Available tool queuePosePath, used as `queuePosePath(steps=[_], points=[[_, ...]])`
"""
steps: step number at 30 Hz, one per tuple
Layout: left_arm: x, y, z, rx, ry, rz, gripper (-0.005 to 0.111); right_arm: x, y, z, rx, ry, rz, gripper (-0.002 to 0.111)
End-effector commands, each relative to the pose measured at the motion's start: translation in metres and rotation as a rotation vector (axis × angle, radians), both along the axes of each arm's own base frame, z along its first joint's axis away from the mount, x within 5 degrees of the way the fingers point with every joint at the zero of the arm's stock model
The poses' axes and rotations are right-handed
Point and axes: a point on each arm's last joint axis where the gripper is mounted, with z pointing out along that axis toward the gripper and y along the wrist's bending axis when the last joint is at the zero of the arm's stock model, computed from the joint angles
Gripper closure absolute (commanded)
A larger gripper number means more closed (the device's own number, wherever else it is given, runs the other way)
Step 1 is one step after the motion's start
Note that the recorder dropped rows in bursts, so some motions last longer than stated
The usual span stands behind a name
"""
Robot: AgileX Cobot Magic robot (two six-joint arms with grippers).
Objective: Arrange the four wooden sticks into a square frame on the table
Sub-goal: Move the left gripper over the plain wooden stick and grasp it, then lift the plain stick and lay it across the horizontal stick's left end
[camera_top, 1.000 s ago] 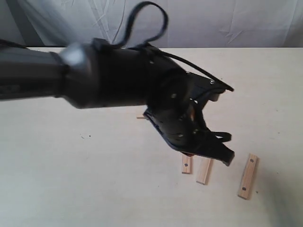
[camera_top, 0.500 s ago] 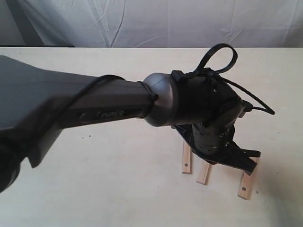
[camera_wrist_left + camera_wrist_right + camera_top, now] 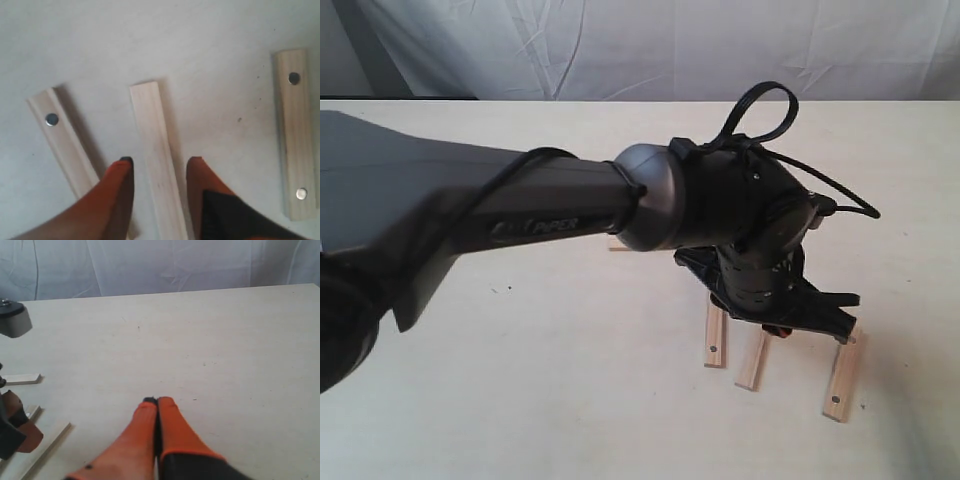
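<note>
Three of the wooden sticks lie side by side on the table (image 3: 520,400): a holed one (image 3: 716,340), a plain one (image 3: 753,365) and another holed one (image 3: 840,380). A fourth stick's end (image 3: 617,245) peeks out from behind the left arm. My left gripper (image 3: 160,162) is open and hovers low over the plain stick (image 3: 152,130), one orange finger on each side with a gap to the wood. The holed sticks (image 3: 60,135) (image 3: 295,130) lie on either side. My right gripper (image 3: 157,401) is shut and empty above bare table, away from the sticks.
The large dark left arm (image 3: 520,215) crosses the exterior view and hides much of the table's middle. A white cloth backdrop (image 3: 670,45) hangs behind the table's far edge. In the right wrist view, three sticks (image 3: 20,379) (image 3: 47,442) show at one side.
The left arm has swung across and come down over the row of sticks. Its jaws now stand apart around the plain stick. The sticks have not moved.
</note>
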Motion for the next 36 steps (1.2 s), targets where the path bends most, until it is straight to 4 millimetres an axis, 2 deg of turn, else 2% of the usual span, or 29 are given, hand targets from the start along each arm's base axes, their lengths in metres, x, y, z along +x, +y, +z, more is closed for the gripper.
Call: queuePosePath(steps=[1,7,15,18,20,21,23,25,26,27,28,30,32,36], points=[[0.002,-0.002,-0.008,0.000,0.008,0.024,0.071,0.000,0.000,0.001,-0.003,-0.021,-0.005,0.109],[-0.005,-0.007,-0.027,0.026,0.046,0.016,0.071,0.000,0.000,0.001,-0.003,-0.021,-0.005,0.109],[-0.005,-0.006,-0.032,0.059,0.037,0.019,0.073,0.000,0.000,0.001,-0.003,-0.021,-0.005,0.109],[-0.007,-0.007,-0.037,0.065,0.057,0.024,0.080,0.000,0.000,0.001,-0.003,-0.021,-0.005,0.109],[-0.008,-0.007,-0.039,0.077,0.066,0.023,0.091,0.000,0.000,0.001,-0.003,-0.021,-0.005,0.109],[-0.008,-0.007,-0.037,0.078,0.064,0.020,0.107,0.000,0.000,0.001,-0.003,-0.021,-0.005,0.109],[-0.005,-0.011,-0.024,0.068,0.056,0.022,0.107,0.000,0.000,0.001,-0.003,-0.021,-0.005,0.109],[0.000,-0.012,0.004,0.040,0.012,0.023,0.107,0.000,0.000,0.001,-0.003,-0.021,-0.005,0.109],[0.007,-0.005,0.023,0.026,-0.017,0.071,0.107,0.000,0.000,0.001,-0.003,-0.021,-0.005,0.109],[0.011,0.001,0.033,0.022,-0.036,0.105,0.107,0.000,0.000,0.001,-0.003,-0.021,-0.005,0.109],[0.019,0.014,0.049,0.038,-0.069,0.155,0.107,0.000,0.000,0.001,-0.003,-0.021,-0.005,0.109],[0.031,0.038,0.064,0.112,-0.111,0.238,0.107,0.000,0.000,0.001,-0.003,-0.021,-0.005,0.109],[0.041,0.059,0.062,0.159,-0.095,0.308,0.107,0.000,0.000,0.001,-0.003,-0.021,-0.005,0.109],[0.051,0.090,0.040,0.165,0.010,0.405,0.107,0.000,0.000,0.001,-0.003,-0.021,-0.005,0.109]])
